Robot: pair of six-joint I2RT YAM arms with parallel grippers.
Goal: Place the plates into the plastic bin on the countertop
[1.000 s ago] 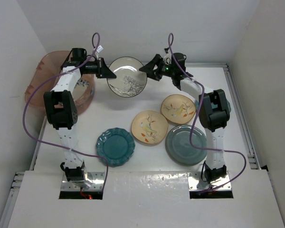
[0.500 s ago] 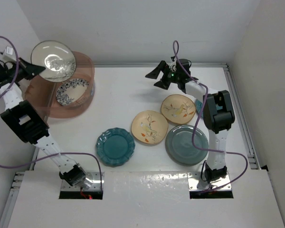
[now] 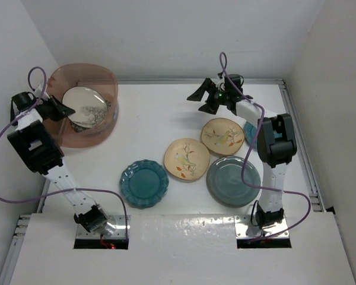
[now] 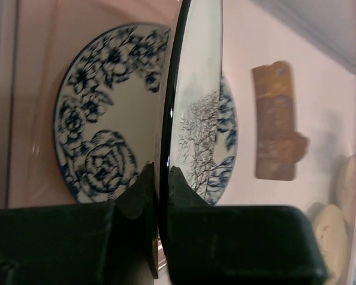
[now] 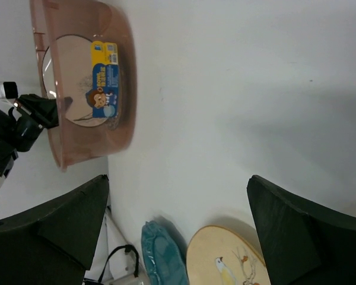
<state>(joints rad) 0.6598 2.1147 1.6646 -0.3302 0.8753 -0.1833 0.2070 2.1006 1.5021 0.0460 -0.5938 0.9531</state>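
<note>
My left gripper [image 3: 64,110] is shut on the rim of the white dark-rimmed plate [image 3: 86,107] and holds it tilted inside the pink plastic bin [image 3: 104,135]. In the left wrist view the plate [image 4: 196,107] stands edge-on between my fingers [image 4: 181,184], just above the blue-patterned plate [image 4: 95,136] lying on the bin floor. My right gripper [image 3: 199,102] is open and empty, above the back of the countertop [image 3: 154,130]. On the countertop lie a teal scalloped plate [image 3: 144,183], two cream-orange bird plates [image 3: 187,158] [image 3: 222,136] and a grey-green plate [image 3: 233,180].
Another teal plate [image 3: 248,132] lies partly hidden under the right arm. The bin [image 5: 115,35] stands at the back left corner against the wall. Metal rails [image 3: 299,142] edge the countertop. The right wrist view shows a cream-orange plate [image 5: 225,264] and a teal plate [image 5: 160,255].
The left arm swung the white dark-rimmed plate left from the table's middle to above the bin, then lowered it inside. The right gripper opened wider and drew slightly right.
</note>
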